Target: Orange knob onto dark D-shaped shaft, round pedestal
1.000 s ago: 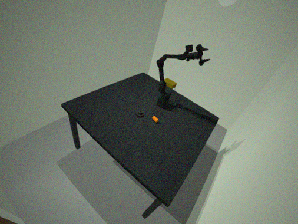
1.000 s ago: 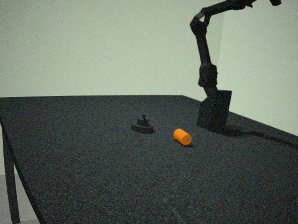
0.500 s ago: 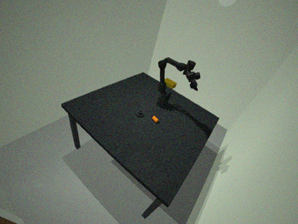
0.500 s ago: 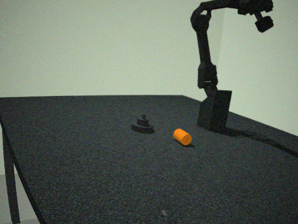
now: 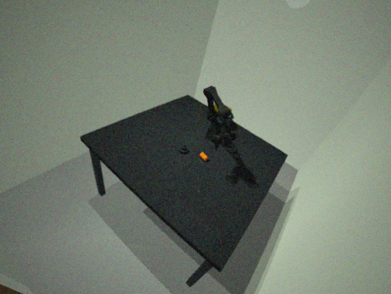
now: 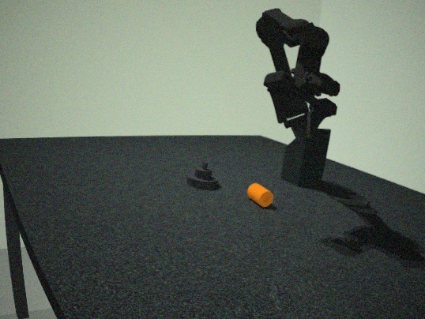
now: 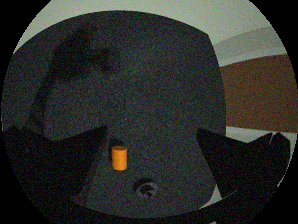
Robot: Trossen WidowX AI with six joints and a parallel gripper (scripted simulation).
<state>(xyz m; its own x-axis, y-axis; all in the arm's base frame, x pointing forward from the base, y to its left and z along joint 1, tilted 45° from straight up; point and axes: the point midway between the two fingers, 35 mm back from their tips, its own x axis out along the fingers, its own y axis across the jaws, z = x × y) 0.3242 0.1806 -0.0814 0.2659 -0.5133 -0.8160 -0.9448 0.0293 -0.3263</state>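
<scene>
The orange knob (image 5: 203, 156) (image 6: 260, 195) (image 7: 119, 157) lies on its side on the black table (image 5: 159, 198) (image 6: 118, 245). The round dark pedestal (image 5: 184, 149) (image 6: 204, 179) (image 7: 145, 188) stands a short way to the knob's left, with the short dark shaft (image 6: 204, 166) sticking up from it. The shaft's flat side does not show. My arm is folded low over its base, and my gripper (image 5: 220, 140) (image 6: 293, 118) (image 7: 154, 132) is open and empty. It hangs well above the table, apart from the knob and facing down toward it and the pedestal.
The arm's base block (image 6: 306, 159) stands on the table behind and to the right of the knob. The table edges drop off to the floor on all sides. Walls stand close behind the table.
</scene>
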